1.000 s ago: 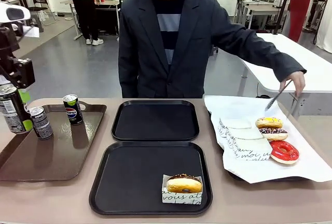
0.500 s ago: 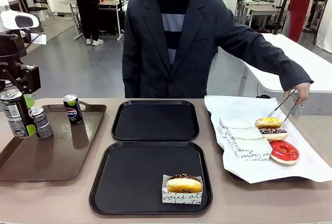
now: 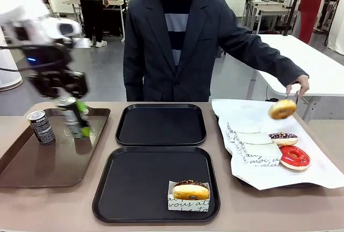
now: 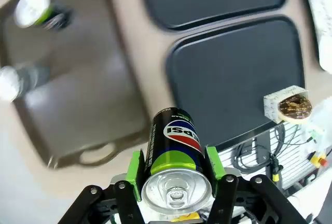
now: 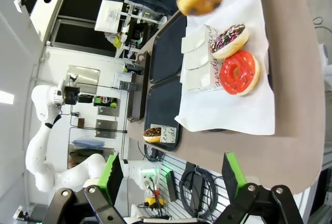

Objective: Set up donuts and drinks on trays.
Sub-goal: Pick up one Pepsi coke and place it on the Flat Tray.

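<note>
Snugly, green-padded fingers (image 4: 214, 163) clasp a slim cylindrical can (image 4: 174, 149)

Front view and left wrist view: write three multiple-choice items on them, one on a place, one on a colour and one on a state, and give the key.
1. Where does the sleeved donut lie?
A. On the far black tray
B. In the near right corner of the near black tray
C. On the brown tray

2. What colour is the glaze of the ring donut lying nearest the robot's side on the white paper?
A. Yellow
B. Red
C. Green

3. What state is the left gripper in?
A. Open and empty
B. Shut on a donut
C. Shut on a soda can

Key:
1 B: the front view shows it in that tray's near right corner.
2 B: its glaze is plainly red.
3 C: the left wrist view shows both green pads pressed on the can's sides.
</note>
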Tool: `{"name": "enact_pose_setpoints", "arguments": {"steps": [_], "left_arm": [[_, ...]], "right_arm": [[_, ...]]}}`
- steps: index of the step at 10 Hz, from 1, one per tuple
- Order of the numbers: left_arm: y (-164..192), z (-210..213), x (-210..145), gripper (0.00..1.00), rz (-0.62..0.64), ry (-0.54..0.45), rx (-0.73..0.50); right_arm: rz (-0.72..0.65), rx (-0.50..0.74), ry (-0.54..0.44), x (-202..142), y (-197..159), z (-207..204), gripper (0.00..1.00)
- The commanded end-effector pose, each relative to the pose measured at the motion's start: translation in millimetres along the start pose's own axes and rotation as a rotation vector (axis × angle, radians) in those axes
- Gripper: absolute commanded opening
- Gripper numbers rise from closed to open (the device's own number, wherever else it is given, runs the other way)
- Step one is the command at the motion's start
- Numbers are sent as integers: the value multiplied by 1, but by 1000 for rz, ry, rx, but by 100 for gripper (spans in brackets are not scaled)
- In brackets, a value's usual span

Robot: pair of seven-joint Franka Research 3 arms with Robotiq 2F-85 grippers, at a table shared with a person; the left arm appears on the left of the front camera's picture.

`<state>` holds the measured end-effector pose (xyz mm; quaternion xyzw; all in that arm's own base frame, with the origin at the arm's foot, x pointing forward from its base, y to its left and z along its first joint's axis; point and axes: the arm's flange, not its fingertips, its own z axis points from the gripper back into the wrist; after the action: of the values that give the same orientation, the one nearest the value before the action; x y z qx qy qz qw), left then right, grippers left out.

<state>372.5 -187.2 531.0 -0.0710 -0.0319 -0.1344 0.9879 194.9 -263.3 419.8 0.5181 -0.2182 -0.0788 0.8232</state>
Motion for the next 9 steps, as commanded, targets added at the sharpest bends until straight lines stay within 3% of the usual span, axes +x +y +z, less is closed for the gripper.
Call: {"name": "enact_pose_setpoints", "arguments": {"steps": [1, 3, 5, 9], "left_arm": [[-64, -28, 24, 58, -173, 51, 21], [-128, -68, 42, 58, -303, 105, 81], [-167, -95, 56, 58, -383, 130, 124], [-162, -118, 64, 58, -455, 97, 113]], "right_arm": [[19, 23, -17, 3, 0, 1, 100], [19, 23, -17, 3, 0, 1, 100], [19, 23, -17, 3, 0, 1, 100], [19, 23, -17, 3, 0, 1, 100]]}}
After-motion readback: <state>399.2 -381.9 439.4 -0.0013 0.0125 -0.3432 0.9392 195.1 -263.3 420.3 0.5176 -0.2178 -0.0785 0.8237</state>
